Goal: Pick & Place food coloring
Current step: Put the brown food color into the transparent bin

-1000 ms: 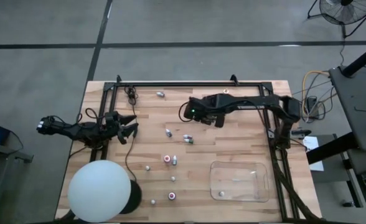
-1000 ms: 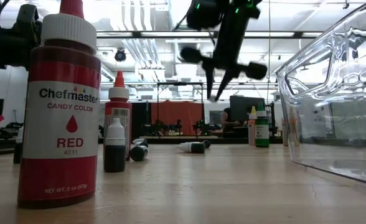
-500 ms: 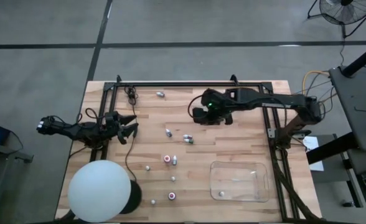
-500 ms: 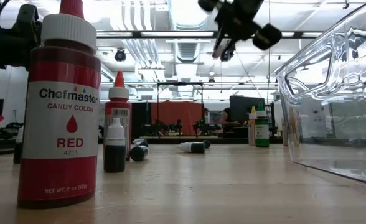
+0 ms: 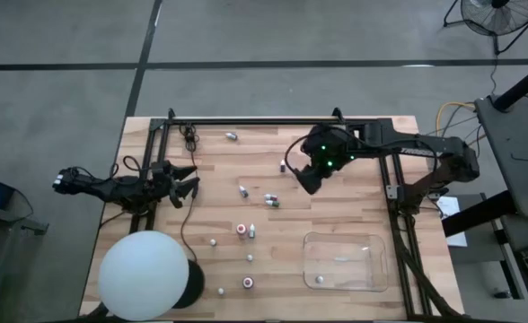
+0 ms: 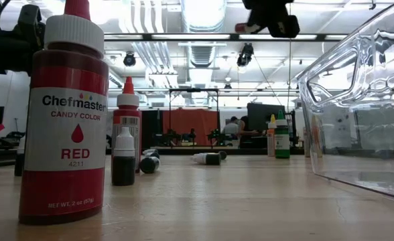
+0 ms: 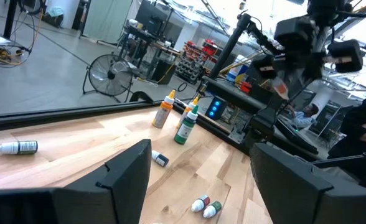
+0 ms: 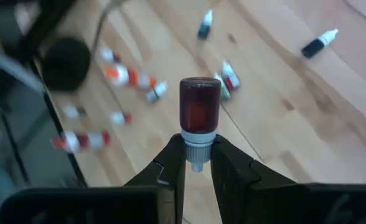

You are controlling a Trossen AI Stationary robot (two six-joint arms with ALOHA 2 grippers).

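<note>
Your table [image 5: 354, 206] is pale wood planks on a dark frame, standing on a grey floor. Take the clear tray [image 5: 345, 262] as your landmark: it sits at the near right, and the loose food coloring bottles [image 5: 246, 231] lie scattered to its left, toward the big white ball [image 5: 145, 274] at the table's near left corner. From table height you see a large red candy-color bottle [image 6: 63, 120] up close and a workshop with bright ceiling lights behind.

Your right gripper [image 8: 195, 163] hangs above the table beyond the tray, its fingers pinched on the white neck of a dark red bottle [image 8: 200, 107]. A second ago it was farther left of the tray; it has since swung toward it and risen. Your left gripper [image 5: 185, 182] waits far left of the tray, fingers spread, unmoved.
</note>
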